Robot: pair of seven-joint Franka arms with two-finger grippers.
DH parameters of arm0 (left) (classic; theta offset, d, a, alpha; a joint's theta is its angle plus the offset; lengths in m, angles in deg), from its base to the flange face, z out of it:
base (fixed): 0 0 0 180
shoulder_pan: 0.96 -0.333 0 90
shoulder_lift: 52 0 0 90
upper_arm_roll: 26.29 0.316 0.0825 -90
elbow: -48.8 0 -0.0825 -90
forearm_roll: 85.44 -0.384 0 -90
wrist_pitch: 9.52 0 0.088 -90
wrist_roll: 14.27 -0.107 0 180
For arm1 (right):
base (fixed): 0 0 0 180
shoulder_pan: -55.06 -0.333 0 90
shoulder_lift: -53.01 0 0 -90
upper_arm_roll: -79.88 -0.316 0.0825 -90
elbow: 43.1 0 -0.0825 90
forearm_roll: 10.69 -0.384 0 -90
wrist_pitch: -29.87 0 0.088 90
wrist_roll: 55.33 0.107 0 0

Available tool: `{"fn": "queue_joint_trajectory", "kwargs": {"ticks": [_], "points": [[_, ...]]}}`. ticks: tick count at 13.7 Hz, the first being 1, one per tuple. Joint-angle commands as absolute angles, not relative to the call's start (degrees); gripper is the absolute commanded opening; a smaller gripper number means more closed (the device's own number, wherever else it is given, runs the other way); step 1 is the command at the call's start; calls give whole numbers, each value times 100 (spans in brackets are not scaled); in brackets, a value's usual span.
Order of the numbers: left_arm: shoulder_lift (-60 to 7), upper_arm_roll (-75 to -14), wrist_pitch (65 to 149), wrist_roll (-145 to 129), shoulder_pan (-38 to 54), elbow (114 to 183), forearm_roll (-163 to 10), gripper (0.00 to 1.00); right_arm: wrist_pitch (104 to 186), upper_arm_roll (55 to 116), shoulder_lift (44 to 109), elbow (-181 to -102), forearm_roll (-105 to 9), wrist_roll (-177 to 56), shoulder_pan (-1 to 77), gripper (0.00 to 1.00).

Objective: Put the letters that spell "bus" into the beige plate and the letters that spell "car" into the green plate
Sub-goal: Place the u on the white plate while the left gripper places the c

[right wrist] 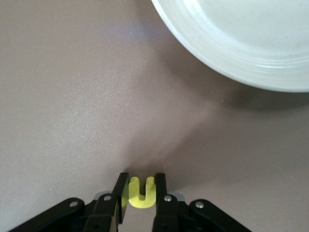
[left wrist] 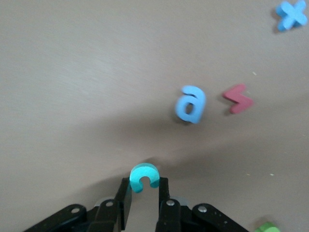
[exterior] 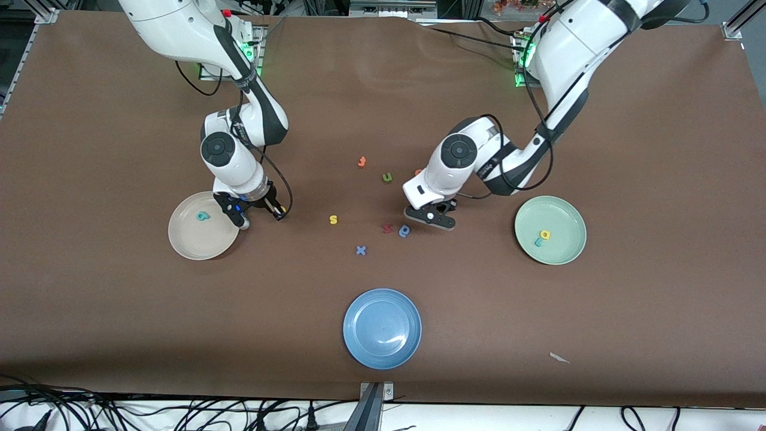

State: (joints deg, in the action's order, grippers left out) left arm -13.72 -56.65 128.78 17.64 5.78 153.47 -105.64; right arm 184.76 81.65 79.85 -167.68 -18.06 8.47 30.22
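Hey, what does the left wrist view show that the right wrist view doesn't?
Only the left wrist view: the left claw shut on a teal c, with a blue a, red z and blue x on the table. Only the right wrist view: the right claw shut on a yellow u, near the beige plate. Both show brown tabletop.

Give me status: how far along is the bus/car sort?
Done: teal b in beige plate; yellow a and teal r in green plate.
In hand: left hand grips teal c; right hand grips yellow u.
Left: yellow s on the table.
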Motion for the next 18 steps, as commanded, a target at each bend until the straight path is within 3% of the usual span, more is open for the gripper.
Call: {"fn": "queue_joint_trajectory", "kwargs": {"ticks": [1, 6, 9, 12, 13, 14, 15, 18], "points": [[-1789, -5705, 12391, 1212, 134, 15435, -10680, 9, 17633, 8338, 7807, -16405, -1851, 323, 3062, 20], [-2141, -5714, 11504, -114, -691, 15488, -10671, 10, 16654, 9208, 7288, -16482, -1842, -1723, 3054, 19], [-2168, -5722, 11335, -1222, -1491, 15567, -10671, 10, 16863, 9569, 7042, -16938, -1816, -2717, 3054, 20], [-2054, -5714, 11361, -1812, -1914, 15611, -10671, 15, 17698, 9710, 6997, -17493, -1798, -3421, 3054, 23], [-1992, -5722, 11379, -1883, -2028, 15611, -10663, 33, 17743, 9859, 7041, -17485, -1798, -3702, 3054, 30], [-1983, -5723, 11379, -1884, -2030, 15611, -10654, 78, 17752, 9947, 7050, -17459, -1807, -3887, 3054, 64], [-1992, -5723, 11379, -1884, -2038, 15594, -10654, 100, 17744, 9992, 7041, -17424, -1807, -3950, 3062, 99], [-2009, -5723, 11344, -1840, -2012, 15576, -10645, 100, 17482, 9975, 7024, -17099, -1824, -3864, 3001, 100]]}}
